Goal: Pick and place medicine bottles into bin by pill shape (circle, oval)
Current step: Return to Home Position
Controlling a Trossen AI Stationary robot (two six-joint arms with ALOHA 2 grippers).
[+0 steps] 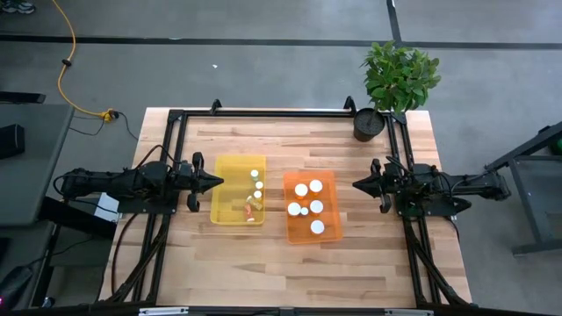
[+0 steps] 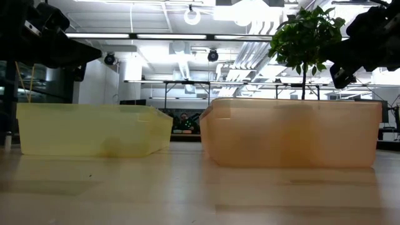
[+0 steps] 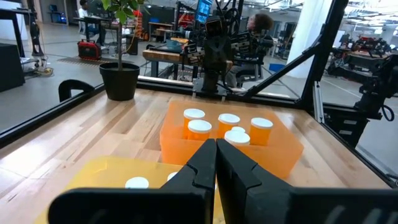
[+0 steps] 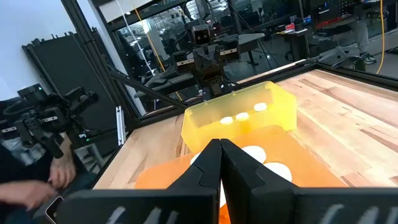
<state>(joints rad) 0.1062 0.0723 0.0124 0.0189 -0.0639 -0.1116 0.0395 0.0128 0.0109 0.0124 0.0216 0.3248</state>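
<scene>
Left end effector and right end effector closed, empty; white-capped translucent orange medicine bottles in two bins.

Left bin beside right bin on table, bottles in both, potted plant at far-right corner.

A translucent yellow bin is seen just ahead of the black left gripper, a translucent orange bin just ahead of the black right gripper. The orange medicine bottles are capped in white. The table under both grippers is pale, streaked wood, framed in black.
</scene>
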